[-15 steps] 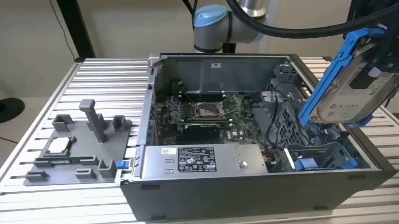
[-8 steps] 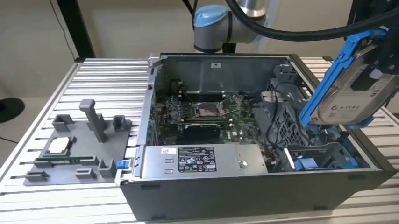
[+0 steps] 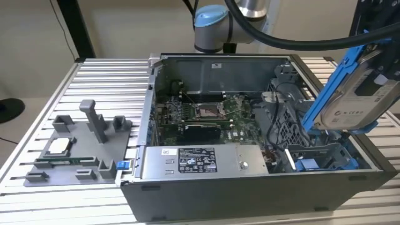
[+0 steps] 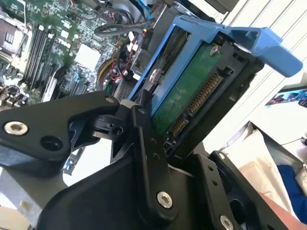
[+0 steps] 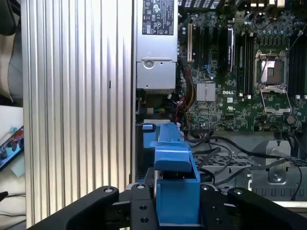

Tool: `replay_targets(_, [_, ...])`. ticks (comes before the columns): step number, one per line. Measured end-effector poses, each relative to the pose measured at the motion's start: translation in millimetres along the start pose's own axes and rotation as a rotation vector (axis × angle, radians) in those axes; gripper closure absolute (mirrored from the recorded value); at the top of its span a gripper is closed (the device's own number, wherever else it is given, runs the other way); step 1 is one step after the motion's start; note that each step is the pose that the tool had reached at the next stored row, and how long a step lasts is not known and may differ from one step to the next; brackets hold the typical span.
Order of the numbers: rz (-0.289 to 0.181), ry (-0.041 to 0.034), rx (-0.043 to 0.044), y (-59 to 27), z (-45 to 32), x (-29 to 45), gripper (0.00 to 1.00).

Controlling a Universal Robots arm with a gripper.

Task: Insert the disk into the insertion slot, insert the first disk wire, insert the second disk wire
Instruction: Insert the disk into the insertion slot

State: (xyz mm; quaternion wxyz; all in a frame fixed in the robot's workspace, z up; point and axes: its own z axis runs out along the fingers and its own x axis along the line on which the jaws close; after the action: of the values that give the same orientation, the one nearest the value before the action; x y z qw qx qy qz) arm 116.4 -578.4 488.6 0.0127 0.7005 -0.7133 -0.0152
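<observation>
Gripping the silver-grey, blue-framed rectangular disk (image 3: 362, 96), the black gripper (image 5: 177, 207) holds it steeply tilted, long axis slanting down toward the grey perforated-metal insertion slot (image 3: 322, 157) beneath.

On tabletop (image 3: 106, 75): open computer case (image 3: 250, 197), with fixture tray (image 3: 69, 150) just beside it on the exterior view's left. In case: motherboard (image 3: 206, 112) on the floor; power-supply box (image 3: 200, 161) along the near wall; insertion slot (image 3: 319, 159) at the near corner, exterior view's right. Above insertion slot: disk (image 3: 359, 101), tilted, clamped in hand (image 5: 175, 196).
</observation>
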Motion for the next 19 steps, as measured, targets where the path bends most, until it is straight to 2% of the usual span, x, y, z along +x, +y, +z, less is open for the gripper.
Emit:
replay_targets(10, [0.000,0.0000,0.0000,-0.4,4.8,9.5,1.00])
replay_targets(13, [0.000,-0.0002,0.0000,-0.6,9.8,12.3,1.00])
replay_targets(19, [0.000,-0.0002,0.0000,-3.2,20.5,12.4,1.00])
